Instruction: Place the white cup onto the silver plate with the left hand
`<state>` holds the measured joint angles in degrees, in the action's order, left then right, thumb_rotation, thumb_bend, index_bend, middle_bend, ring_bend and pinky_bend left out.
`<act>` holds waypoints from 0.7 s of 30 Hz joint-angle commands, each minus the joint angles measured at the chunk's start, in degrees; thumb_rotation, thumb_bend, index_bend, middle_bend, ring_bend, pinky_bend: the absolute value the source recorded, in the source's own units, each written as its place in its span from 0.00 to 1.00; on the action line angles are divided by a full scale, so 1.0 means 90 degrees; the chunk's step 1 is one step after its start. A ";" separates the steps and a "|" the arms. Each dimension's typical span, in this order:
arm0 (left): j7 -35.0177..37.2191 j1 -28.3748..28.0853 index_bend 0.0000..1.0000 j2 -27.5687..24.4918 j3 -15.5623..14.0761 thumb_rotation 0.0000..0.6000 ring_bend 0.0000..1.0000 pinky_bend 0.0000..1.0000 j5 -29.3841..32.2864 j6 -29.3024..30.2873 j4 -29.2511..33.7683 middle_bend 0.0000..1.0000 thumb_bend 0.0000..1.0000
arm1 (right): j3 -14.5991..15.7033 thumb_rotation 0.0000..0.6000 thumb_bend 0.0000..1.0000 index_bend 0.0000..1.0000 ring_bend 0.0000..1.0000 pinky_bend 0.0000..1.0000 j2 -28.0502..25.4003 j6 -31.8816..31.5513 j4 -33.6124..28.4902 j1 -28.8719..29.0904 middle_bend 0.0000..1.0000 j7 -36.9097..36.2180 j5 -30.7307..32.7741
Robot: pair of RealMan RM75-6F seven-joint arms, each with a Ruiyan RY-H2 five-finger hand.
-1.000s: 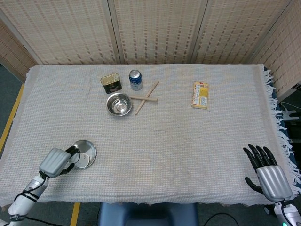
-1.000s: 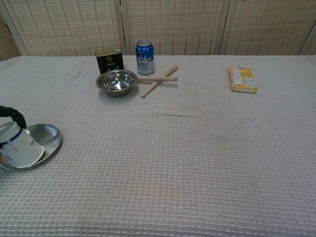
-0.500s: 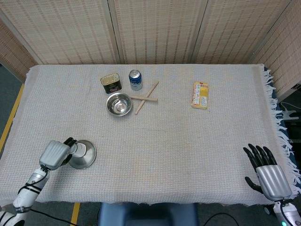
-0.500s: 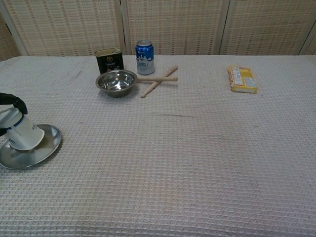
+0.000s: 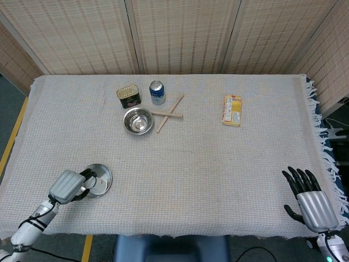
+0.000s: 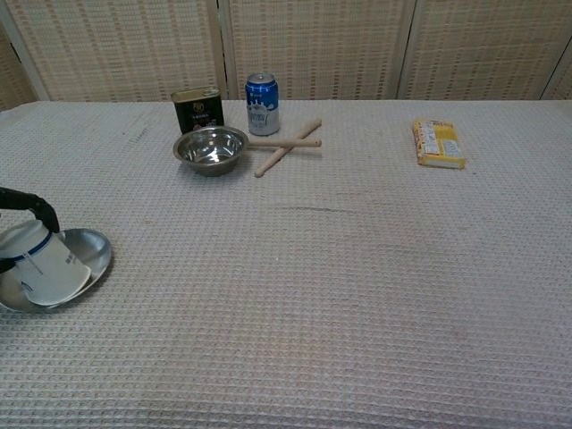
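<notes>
The left hand (image 5: 70, 185) is low at the near left corner of the bench (image 5: 207, 164), and its fingers are wrapped around the white cup (image 6: 43, 264). The cup has a thin dark blue ring near its upper end. It is tipped over to one side, not standing straight, and it sits over the silver plate (image 6: 92, 248) right under the hand. Its lower edge looks like it touches the plate, but it is hard to be sure. What is inside the cup cannot be seen. Only a black finger of this hand and the tip of another show in the chest view, the first curled over the top of the cup. The right hand (image 5: 310, 199) is far across the bench from the left one, at the near right corner, with its dark fingers spread apart and nothing in them. Far ahead of the left hand, near the back of the bench, is a shiny metal bowl (image 6: 211, 147) with nothing in it. Just behind the bowl stand a dark tin (image 6: 198, 108) and a blue can (image 6: 262, 103). Two wooden sticks (image 6: 286, 145) lie crossed beside the bowl. Well ahead of the right hand lies a yellow packet (image 6: 438, 143).
</notes>
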<state>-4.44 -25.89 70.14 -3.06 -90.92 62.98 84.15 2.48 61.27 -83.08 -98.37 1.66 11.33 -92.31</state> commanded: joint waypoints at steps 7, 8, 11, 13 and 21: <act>-0.0958 0.0076 0.54 0.0493 0.0381 1.00 0.78 0.96 0.0541 0.0235 -0.0722 0.72 0.49 | 0.0004 1.00 0.15 0.00 0.00 0.00 -0.0005 -0.0017 -0.0008 -0.0009 0.00 0.0005 -0.0005; -0.1132 0.0096 0.54 0.0574 0.0430 1.00 0.78 0.96 0.0637 0.0265 -0.0824 0.72 0.49 | 0.0003 1.00 0.15 0.00 0.00 0.00 -0.0006 -0.0013 -0.0007 -0.0007 0.00 0.0004 -0.0003; -0.1518 0.0140 0.54 0.0706 0.0496 1.00 0.78 0.96 0.0767 0.0363 -0.0958 0.72 0.49 | 0.0003 1.00 0.15 0.00 0.00 0.00 -0.0006 0.0005 -0.0005 0.0001 0.00 0.0003 0.0004; -0.1428 0.0155 0.54 0.0695 0.0450 1.00 0.78 0.95 0.0712 0.0378 -0.0883 0.72 0.49 | 0.0006 1.00 0.15 0.00 0.00 0.00 -0.0006 0.0015 -0.0004 0.0005 0.00 0.0005 0.0003; -0.0368 0.0005 0.54 0.0142 -0.0022 1.00 0.78 0.95 0.0121 0.0000 -0.0141 0.72 0.49 | 0.0009 1.00 0.15 0.00 0.00 0.00 -0.0007 -0.0008 -0.0012 -0.0004 0.00 0.0009 -0.0005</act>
<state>-10.67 -25.23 73.26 -1.67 -87.93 64.40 80.61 2.56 61.21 -83.15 -98.47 1.62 11.41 -92.35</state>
